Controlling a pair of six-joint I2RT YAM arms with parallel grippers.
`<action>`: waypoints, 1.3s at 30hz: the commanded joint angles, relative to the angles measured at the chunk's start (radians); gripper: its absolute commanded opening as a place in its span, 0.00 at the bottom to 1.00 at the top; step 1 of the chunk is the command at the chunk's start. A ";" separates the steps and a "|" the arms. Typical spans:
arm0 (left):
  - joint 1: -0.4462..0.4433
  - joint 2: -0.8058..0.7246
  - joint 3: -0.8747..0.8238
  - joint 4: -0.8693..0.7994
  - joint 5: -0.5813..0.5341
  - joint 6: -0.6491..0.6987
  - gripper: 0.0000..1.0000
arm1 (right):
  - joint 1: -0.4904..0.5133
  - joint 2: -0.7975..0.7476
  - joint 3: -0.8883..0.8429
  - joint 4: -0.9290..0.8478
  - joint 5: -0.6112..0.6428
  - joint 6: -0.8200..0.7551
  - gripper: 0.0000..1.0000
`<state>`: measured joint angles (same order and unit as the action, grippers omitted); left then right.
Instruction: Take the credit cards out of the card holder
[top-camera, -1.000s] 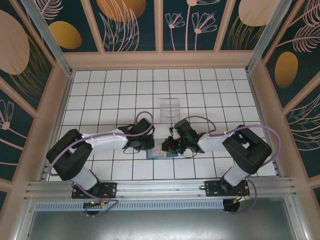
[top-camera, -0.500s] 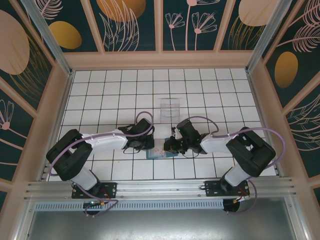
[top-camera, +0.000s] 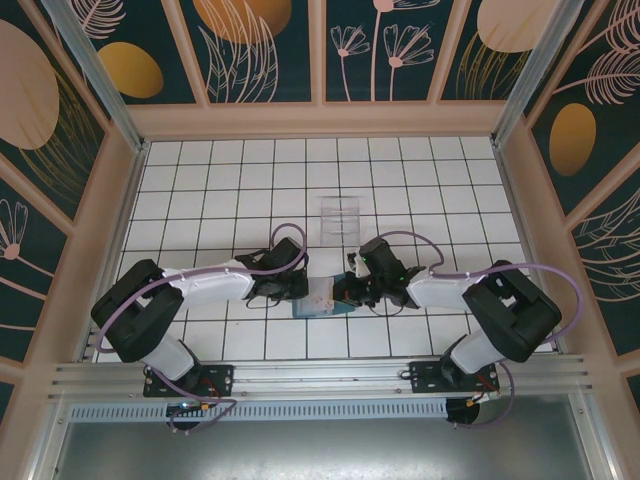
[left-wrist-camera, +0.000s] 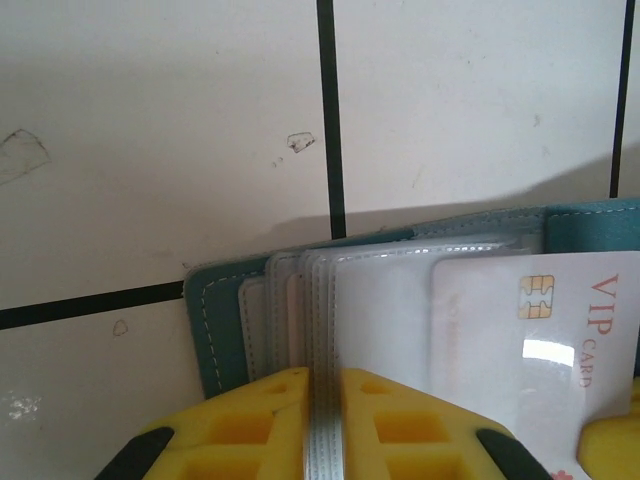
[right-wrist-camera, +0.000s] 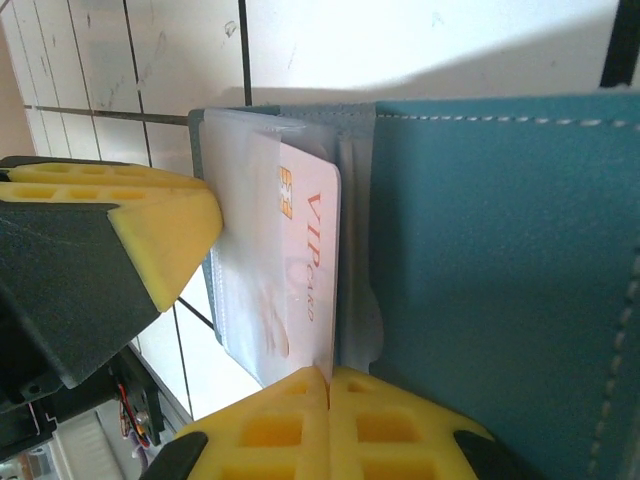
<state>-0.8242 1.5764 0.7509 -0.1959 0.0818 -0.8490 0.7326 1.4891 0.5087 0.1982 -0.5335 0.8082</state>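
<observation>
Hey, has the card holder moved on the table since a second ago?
No. The card holder lies where it did, just as far below the clear tray in the top view.

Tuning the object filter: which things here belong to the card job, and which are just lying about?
Job: card holder; VIP credit card in its clear sleeve; left hand, clamping the holder's sleeves; right hand, pinching the card's edge.
Lying about: clear plastic tray, beyond both hands.

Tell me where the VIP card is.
Left wrist view, lower right: VIP card pokes from the card holder's clear sleeve, its end between the right gripper's fingertips.
</observation>
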 joint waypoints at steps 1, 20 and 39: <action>0.000 0.041 -0.055 -0.086 -0.038 0.007 0.16 | -0.009 -0.024 0.011 -0.075 0.013 -0.047 0.03; 0.000 -0.027 -0.070 -0.077 -0.052 0.001 0.16 | -0.035 -0.184 0.046 -0.275 0.072 -0.175 0.00; -0.001 -0.151 -0.086 -0.011 -0.019 -0.021 0.26 | -0.180 -0.280 0.332 -0.488 0.293 -0.560 0.00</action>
<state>-0.8249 1.4517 0.6788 -0.2058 0.0628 -0.8577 0.5659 1.2198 0.7788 -0.2386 -0.3168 0.4057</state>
